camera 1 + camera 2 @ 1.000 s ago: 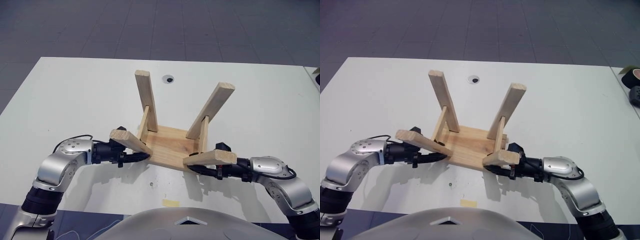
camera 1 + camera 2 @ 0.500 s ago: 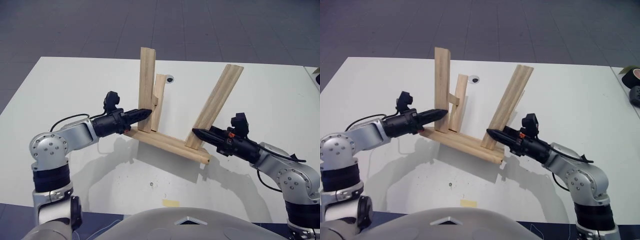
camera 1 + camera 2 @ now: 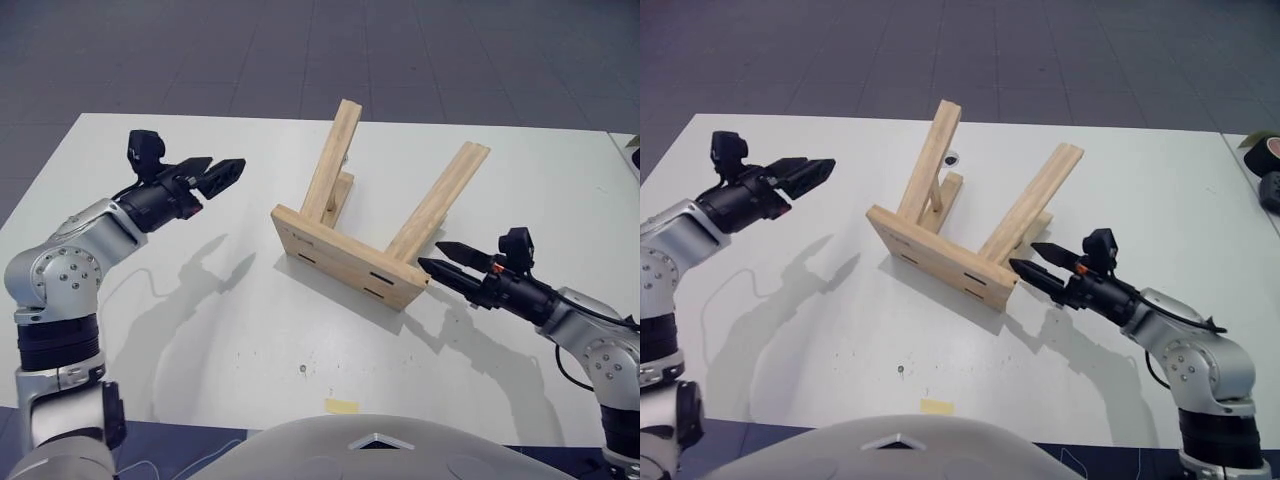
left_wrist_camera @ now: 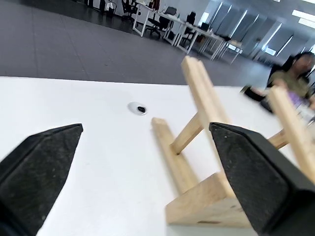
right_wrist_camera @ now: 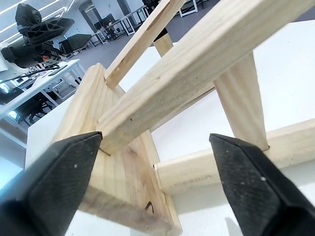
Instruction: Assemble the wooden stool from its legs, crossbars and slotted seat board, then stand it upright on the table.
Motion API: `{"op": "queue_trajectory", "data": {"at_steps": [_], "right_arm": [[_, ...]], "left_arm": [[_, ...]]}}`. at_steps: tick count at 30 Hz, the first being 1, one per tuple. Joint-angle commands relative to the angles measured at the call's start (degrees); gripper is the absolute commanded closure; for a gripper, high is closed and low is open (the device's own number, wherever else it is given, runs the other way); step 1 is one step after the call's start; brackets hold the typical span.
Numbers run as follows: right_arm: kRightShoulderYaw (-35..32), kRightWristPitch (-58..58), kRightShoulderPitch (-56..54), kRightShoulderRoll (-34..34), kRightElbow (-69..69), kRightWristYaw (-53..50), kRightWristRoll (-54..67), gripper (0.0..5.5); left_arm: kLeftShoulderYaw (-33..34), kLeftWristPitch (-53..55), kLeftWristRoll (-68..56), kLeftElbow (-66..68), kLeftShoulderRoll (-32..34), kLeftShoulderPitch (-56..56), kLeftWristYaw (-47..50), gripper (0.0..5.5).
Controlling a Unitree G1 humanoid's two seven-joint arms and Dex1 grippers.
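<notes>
The assembled wooden stool lies tipped on the white table (image 3: 150, 330). Its slotted seat board (image 3: 345, 258) faces me and its legs (image 3: 333, 160) (image 3: 440, 200) point up and away. A crossbar (image 4: 189, 132) joins two legs. My left gripper (image 3: 222, 172) is open and hangs above the table well to the left of the stool, holding nothing. My right gripper (image 3: 442, 260) is open with its tips just off the seat board's right end. In the right wrist view a leg (image 5: 206, 49) and the seat board (image 5: 123, 182) lie ahead of its spread fingers (image 5: 74, 167).
A small dark grommet (image 3: 952, 157) sits in the table behind the stool. A yellow tape strip (image 3: 340, 406) lies near the front edge, with a tiny dark spot (image 3: 303, 369) beyond it. Dark objects (image 3: 1265, 165) show at the far right edge.
The stool went from upside down, held at both sides of the seat, to tipped with its seat face toward me. The left gripper let go and swung left; the right drew back.
</notes>
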Motion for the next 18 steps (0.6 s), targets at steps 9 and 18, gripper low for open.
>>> {"op": "queue_trajectory", "data": {"at_steps": [9, 18], "right_arm": [[13.56, -12.56, -0.99, -4.3, -1.46, 7.61, -21.86, 0.11], [15.89, -20.17, -6.86, 2.22, 7.12, 0.8, -31.13, 0.11]], "left_arm": [[-23.21, -45.96, 38.91, 19.25, 0.57, -5.95, -23.28, 0.1], [-24.6, -47.79, 40.58, 17.89, -5.72, -5.74, -24.18, 0.1]]}}
